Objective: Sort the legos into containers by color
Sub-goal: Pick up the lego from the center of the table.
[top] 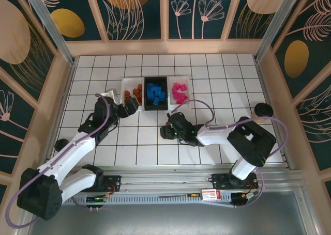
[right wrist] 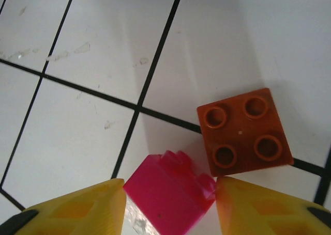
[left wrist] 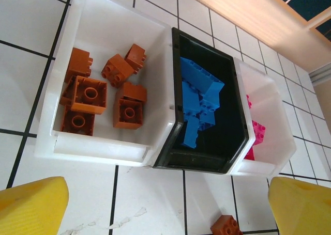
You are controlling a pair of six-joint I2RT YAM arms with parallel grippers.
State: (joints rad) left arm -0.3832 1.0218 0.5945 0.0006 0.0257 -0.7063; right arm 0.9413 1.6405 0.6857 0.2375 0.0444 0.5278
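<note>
Three containers stand in a row at the back: a white tray [top: 130,83] of orange-brown legos [left wrist: 128,106], a black tray [left wrist: 176,85] of blue legos [left wrist: 199,98], and a white tray [left wrist: 274,142] of pink legos [top: 180,93]. My left gripper [left wrist: 168,193] hovers open and empty just in front of the white and black trays. My right gripper [right wrist: 170,191] is down on the tiles in front of the black tray, its yellow fingers [right wrist: 77,209] pressed on both sides of a tilted pink lego [right wrist: 160,206]. A loose orange-brown lego [right wrist: 243,131] lies studs-up, touching the pink one.
A round dark cup [top: 264,109] sits at the right edge of the tiled floor. Wooden walls [top: 165,46] close in the back and sides. My left gripper [top: 128,107] and right gripper [top: 168,130] are a few tiles apart.
</note>
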